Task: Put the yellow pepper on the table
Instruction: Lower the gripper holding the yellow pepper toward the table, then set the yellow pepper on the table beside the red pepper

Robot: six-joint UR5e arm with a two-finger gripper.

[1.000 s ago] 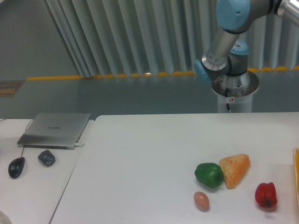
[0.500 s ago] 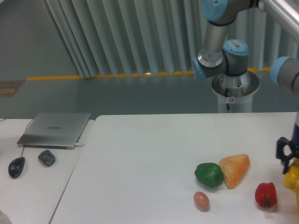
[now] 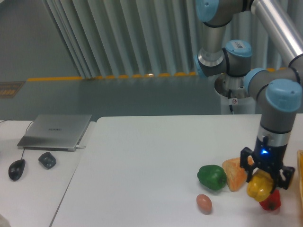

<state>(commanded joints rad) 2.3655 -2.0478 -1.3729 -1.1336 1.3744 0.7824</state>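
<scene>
On the white counter (image 3: 151,156) sit a green pepper (image 3: 211,177), an egg (image 3: 204,203) and an orange bread wedge (image 3: 235,173). The end effector (image 3: 263,178) holds the yellow pepper (image 3: 260,187) just above the red pepper (image 3: 270,202). Next, I think, find bare counter and lower it.

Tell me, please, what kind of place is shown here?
Probably a robotics lab or industrial test room. A robot arm's gripper holds a yellow pepper over a white table of toy-like food; a laptop sits on a side desk, and yellow floor marking runs before corrugated walls.
</scene>
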